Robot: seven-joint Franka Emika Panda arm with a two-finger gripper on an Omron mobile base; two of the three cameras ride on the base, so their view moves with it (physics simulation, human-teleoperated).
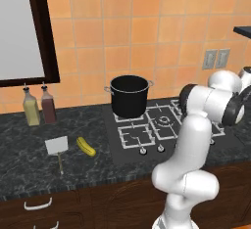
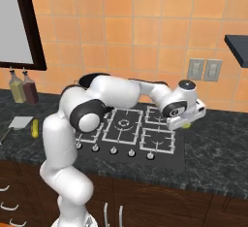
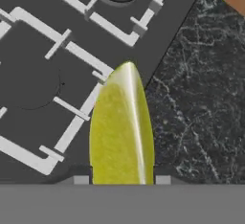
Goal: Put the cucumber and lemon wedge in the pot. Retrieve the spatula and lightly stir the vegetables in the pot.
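The lemon wedge (image 3: 122, 127), glossy yellow-green and pointed, sits pinched in the pincer (image 2: 186, 123), whose jaws we see half closed on its sides, above the right edge of the hob (image 2: 127, 130), where white grates meet speckled black stone surface (image 1: 29, 149). The tall black pot (image 1: 129, 96) stands on the hob's rear left burner. Left of the hob lie a yellow cucumber (image 1: 86, 146) and, beside it, the white-bladed spatula (image 1: 57, 147); two glass bottles (image 1: 40, 106) stand behind them.
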